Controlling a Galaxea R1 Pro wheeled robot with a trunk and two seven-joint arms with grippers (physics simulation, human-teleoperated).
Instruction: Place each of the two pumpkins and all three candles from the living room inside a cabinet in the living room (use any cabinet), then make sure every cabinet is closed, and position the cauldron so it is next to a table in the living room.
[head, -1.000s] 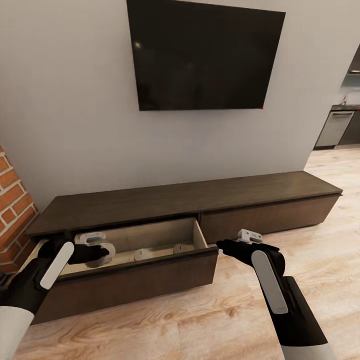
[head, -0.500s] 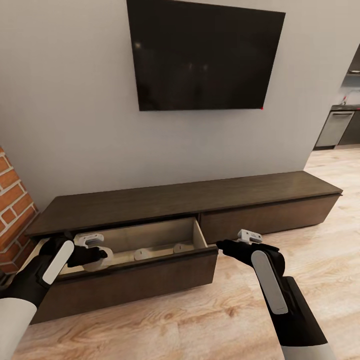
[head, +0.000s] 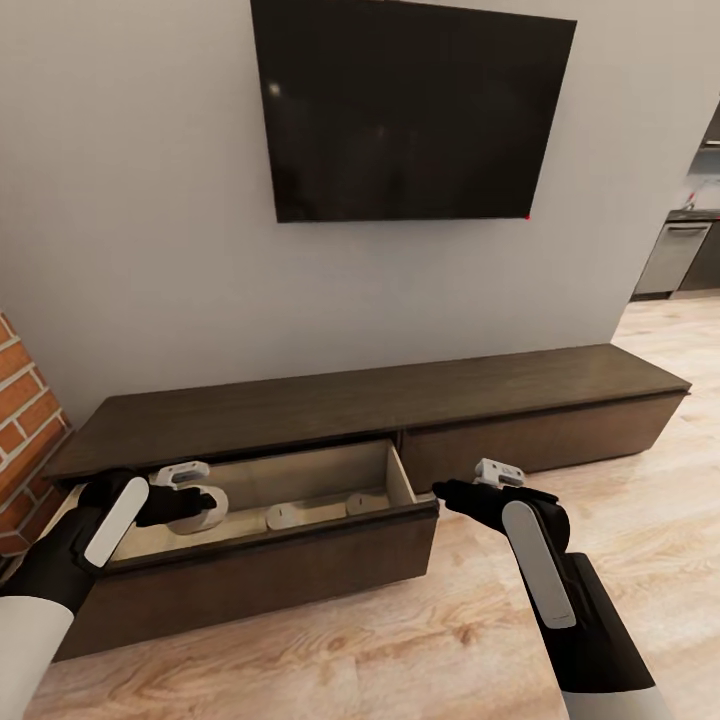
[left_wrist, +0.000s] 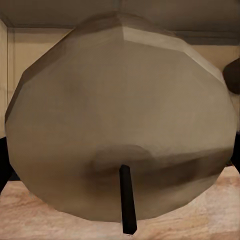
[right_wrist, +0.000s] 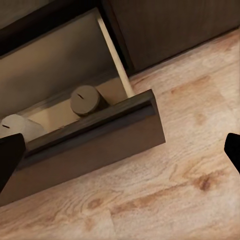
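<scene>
Barely shifted since before: left gripper (head: 195, 497) pinches a candle (left_wrist: 120, 130) low inside the open cabinet (head: 300, 485) drawer, two more candles (head: 290, 515) beside it. Right gripper (head: 445, 490) sits spread nearby. Releasing tilted could make it roll, I'd guess.

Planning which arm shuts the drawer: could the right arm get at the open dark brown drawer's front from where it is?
Probably yes. The right gripper hovers open just beside the pulled-out dark brown drawer front, with bare wood floor around it and nothing between them. The left gripper, inside the drawer, holds a tan candle.
</scene>
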